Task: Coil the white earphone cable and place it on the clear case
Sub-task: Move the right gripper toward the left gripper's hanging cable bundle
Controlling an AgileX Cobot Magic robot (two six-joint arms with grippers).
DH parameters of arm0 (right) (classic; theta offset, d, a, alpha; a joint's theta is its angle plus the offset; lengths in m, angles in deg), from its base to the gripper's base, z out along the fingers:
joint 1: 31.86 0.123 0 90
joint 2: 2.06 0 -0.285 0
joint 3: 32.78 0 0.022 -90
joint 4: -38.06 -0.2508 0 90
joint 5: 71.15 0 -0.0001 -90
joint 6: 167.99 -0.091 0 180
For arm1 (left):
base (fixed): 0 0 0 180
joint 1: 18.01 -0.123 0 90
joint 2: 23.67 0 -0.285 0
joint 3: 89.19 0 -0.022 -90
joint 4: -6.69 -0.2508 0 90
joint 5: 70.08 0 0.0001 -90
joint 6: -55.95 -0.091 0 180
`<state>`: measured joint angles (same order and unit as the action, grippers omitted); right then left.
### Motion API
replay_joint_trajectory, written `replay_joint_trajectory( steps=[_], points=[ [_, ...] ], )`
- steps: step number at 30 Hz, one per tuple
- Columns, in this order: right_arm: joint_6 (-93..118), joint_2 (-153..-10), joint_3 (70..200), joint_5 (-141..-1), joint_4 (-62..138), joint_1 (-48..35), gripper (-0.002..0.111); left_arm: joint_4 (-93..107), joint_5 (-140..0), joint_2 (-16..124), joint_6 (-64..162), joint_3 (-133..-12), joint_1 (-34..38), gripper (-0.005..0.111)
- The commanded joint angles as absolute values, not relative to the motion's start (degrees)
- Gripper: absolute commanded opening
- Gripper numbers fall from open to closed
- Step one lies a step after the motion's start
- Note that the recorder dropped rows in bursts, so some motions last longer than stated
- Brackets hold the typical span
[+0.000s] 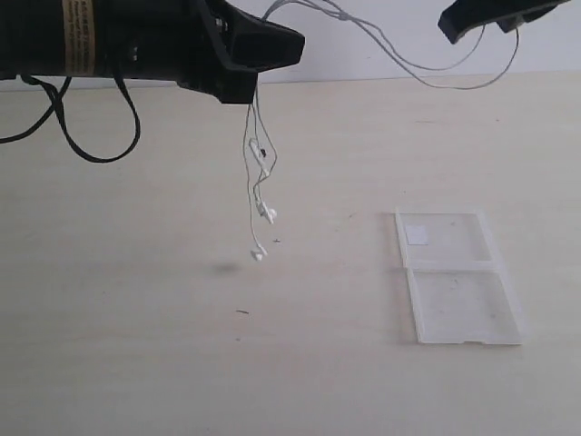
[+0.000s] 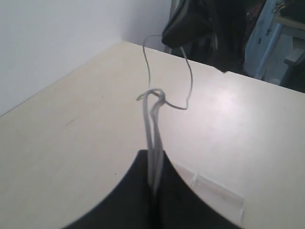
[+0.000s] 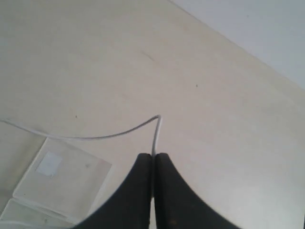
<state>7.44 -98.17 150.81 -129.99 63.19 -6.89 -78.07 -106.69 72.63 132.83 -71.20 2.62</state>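
At left, black left tool (image 2: 153,156) clamped shut on several bunched strands of thin white earphone cable (image 1: 251,173), raised above pale wooden tabletop (image 1: 136,345). Beneath it, two small white earbuds (image 1: 270,215) dangling. Further right, slack wire sagging across to black right tool (image 3: 153,157), pinched fully closed on one strand. Below that, flat transparent plastic case (image 1: 463,309) lying opened out on tabletop, small white square sticker (image 1: 417,234) on farther half, well apart from cable.

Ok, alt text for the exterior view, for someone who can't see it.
A white earphone cable is held above a pale table: the left fingers pinch it with the earbuds dangling below, and it sags across to the right fingers. A clear case lies open on the table, lower right.
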Motion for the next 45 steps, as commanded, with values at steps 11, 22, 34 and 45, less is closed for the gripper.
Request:
replay_joint_trajectory(
  steps=[11,22,34,45],
  points=[
    [5.83,-102.40,146.30,-126.38,61.50,-7.01,0.000,-75.94,-103.33,69.75,132.74,-71.44,2.50,0.000],
    [10.73,-106.14,146.30,-126.40,55.65,-7.01,0.011,-73.41,-101.15,69.39,132.85,-71.44,2.50,0.000],
    [10.87,-102.07,146.42,-124.43,55.21,-7.01,0.053,-73.43,-95.22,69.39,132.69,-71.44,2.50,0.000],
    [24.63,-92.71,130.91,-87.52,37.72,-7.01,0.053,-75.19,-94.77,68.78,132.69,-71.44,2.50,0.000]
  ],
)
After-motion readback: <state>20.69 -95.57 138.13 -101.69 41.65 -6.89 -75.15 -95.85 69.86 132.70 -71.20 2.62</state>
